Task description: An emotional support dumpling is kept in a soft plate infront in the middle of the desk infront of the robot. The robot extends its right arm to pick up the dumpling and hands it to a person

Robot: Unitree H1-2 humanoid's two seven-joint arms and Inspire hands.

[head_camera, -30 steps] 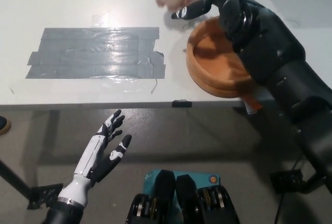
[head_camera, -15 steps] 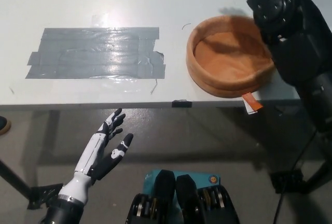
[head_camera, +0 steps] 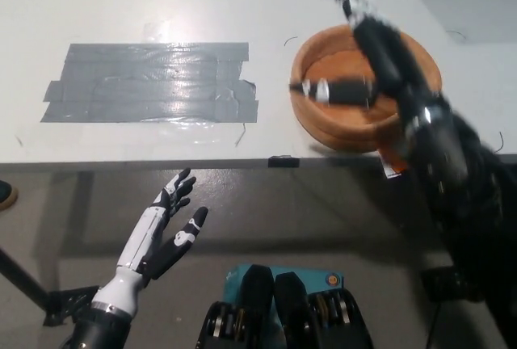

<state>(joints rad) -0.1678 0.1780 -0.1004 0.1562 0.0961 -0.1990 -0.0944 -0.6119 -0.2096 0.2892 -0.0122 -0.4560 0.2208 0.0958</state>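
Observation:
The round orange-brown soft plate [head_camera: 317,119] sits on the white desk [head_camera: 202,2] at the right, and nothing lies in the part of it that shows. My black right hand [head_camera: 367,54] hovers over the plate with its fingers spread apart, open and holding nothing. One finger points up-left past the far rim and another stretches left across the plate. No dumpling shows anywhere in the head view. My white left hand [head_camera: 161,232] rests open below the desk's front edge at the lower left.
A wide patch of grey tape [head_camera: 149,82] covers the desk's left half. A small black clip [head_camera: 283,161] sits on the front edge. An orange tag [head_camera: 393,164] pokes out under the plate. Grey floor lies below the desk.
A second ago my right hand held the pink dumpling at the top edge, then rose out of view. Now it is back over the plate, open and without the dumpling. The left hand stayed put.

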